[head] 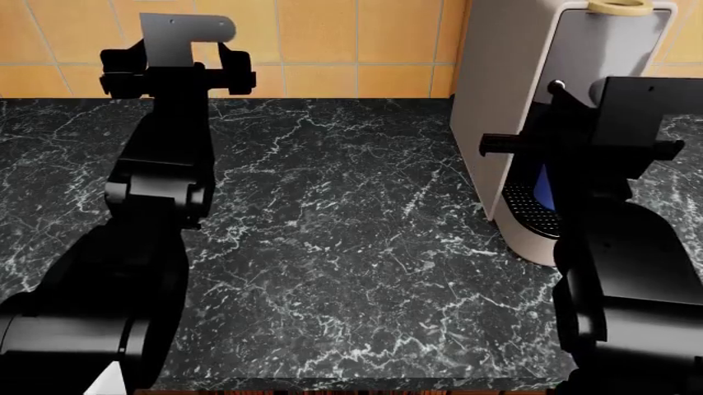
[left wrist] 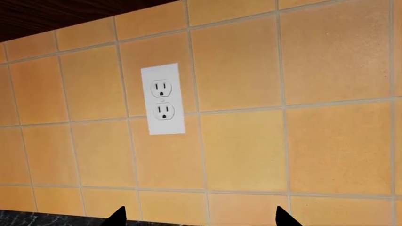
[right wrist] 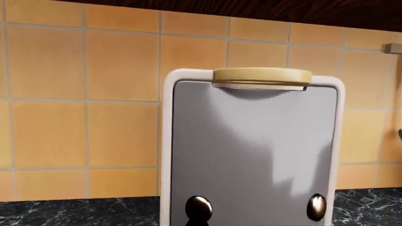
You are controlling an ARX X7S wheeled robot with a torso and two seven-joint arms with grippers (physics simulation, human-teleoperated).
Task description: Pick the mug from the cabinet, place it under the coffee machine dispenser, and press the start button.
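The off-white coffee machine (head: 500, 82) stands at the right of the black marble counter. A sliver of the blue mug (head: 541, 188) shows in its dark recess, on the perforated drip tray (head: 525, 210); my right arm hides most of it. In the right wrist view the grey front panel (right wrist: 251, 150) carries two round dark buttons. My right gripper (right wrist: 199, 222) is shut and empty, its tip at the lower edge of the left button (right wrist: 199, 205). My left gripper (left wrist: 201, 219) is open and empty, held up facing the tiled wall, far from the machine.
A white wall outlet (left wrist: 163, 99) sits on the orange tile backsplash (head: 318, 41). A tan round lid (right wrist: 262, 77) tops the machine. Dark wood of the cabinet underside (left wrist: 56, 14) runs above the tiles. My left arm (head: 165, 164) rises over the counter's left side.
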